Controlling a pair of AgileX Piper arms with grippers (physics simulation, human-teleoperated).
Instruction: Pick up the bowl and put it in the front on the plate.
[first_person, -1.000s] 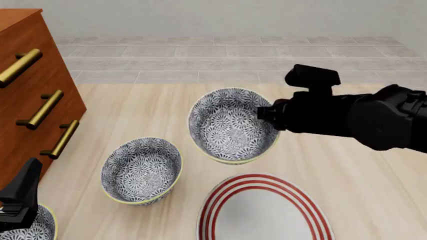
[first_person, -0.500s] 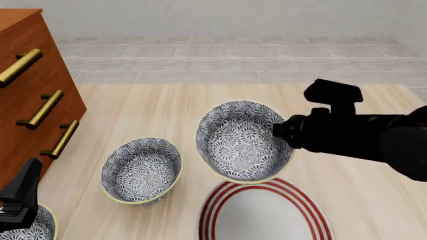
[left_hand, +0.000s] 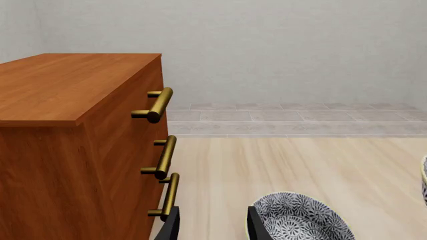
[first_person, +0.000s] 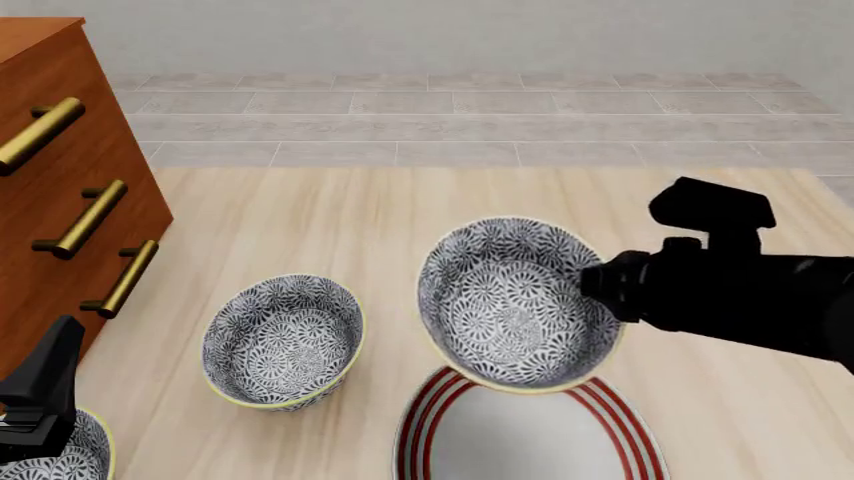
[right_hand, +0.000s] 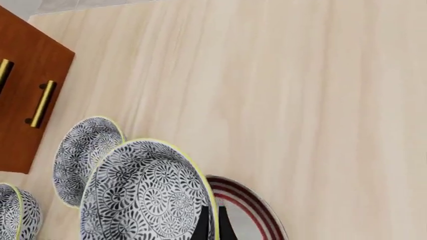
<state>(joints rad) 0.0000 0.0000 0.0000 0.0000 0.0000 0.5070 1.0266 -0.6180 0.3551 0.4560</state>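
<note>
Bowl (first_person: 514, 305) in right tool (first_person: 601, 290) overlaps plate (first_person: 627, 440); second bowl (first_person: 283, 340) alongside.

You have no writing, labels, brands, numbers or signs to read in any view: the bowls carry only a floral pattern, the plate only red rings, and the wooden drawers and table are unmarked

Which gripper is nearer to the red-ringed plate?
Right. The right gripper holds the bowl just above the red-ringed plate; the left gripper sits far to its left.
</note>
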